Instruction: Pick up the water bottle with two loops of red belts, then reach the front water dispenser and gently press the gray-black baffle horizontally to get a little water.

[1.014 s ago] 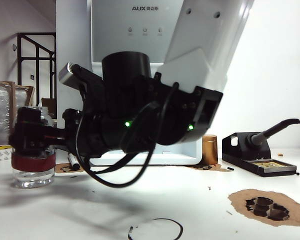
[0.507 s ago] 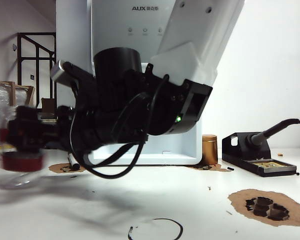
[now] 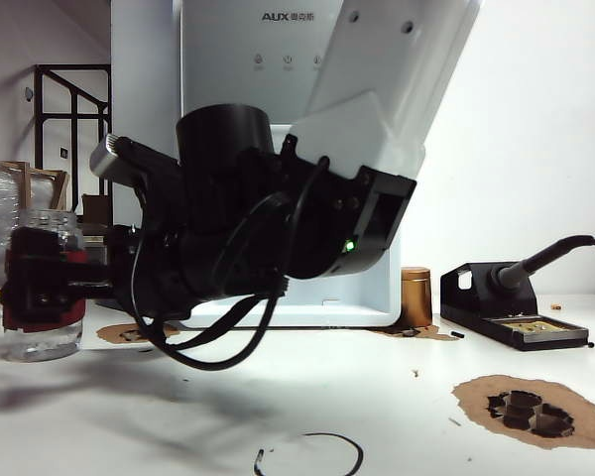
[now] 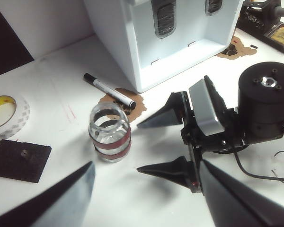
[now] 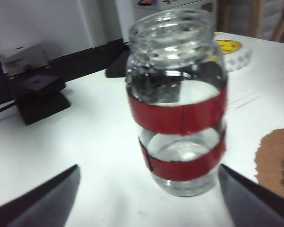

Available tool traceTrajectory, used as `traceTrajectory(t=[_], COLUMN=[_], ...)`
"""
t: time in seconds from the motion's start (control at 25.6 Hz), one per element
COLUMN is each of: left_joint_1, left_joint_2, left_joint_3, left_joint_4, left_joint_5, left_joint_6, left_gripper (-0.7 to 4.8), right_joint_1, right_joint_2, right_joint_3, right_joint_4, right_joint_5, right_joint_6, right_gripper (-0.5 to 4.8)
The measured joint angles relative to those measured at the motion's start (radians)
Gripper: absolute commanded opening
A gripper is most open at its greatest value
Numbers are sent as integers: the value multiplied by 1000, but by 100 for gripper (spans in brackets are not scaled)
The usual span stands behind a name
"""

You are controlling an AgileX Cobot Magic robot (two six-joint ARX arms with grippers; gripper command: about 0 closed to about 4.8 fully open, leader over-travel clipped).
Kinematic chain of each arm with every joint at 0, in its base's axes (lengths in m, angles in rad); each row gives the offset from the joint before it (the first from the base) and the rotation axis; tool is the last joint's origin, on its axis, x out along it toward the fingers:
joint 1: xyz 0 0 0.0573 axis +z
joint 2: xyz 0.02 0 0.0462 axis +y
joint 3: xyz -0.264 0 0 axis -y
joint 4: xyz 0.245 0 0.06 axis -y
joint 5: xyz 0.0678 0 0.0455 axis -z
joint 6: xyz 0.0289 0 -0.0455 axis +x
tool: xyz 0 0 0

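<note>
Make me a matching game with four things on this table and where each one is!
Things:
1. water bottle
2. marker pen
3. tape roll
4. right tool

Places:
A. lying next to the water dispenser
B. open and pointing at the bottle
C. standing upright, two red bands around it
D. lying flat near the black square pad

Pairs: 1-C, 2-A, 3-D, 4-B
</note>
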Motion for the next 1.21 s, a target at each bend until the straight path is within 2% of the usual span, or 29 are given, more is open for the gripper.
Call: traceTrajectory(t=[0.43,0.98,1.05,1.21], left_joint_1=[0,0,0,0], left_joint_2=[0,-5,-5,-5], left_joint_3=[0,0,0,0], left_joint_4=[0,-4,-4,-4], left_joint_5=[3,7,7,7], left_joint_6=[0,0,0,0], left_gripper=[360,358,340,338], right_joint_1=[-1,-2,-2,-3], right_joint_2=[14,76,77,93], right_joint_3=[37,146,153,191], right_joint_4=[39,-27,-27,-27], right_joint_5=[1,10,13,14], right_joint_6=[-2,14,14,13], right_gripper=[479,479,479,479])
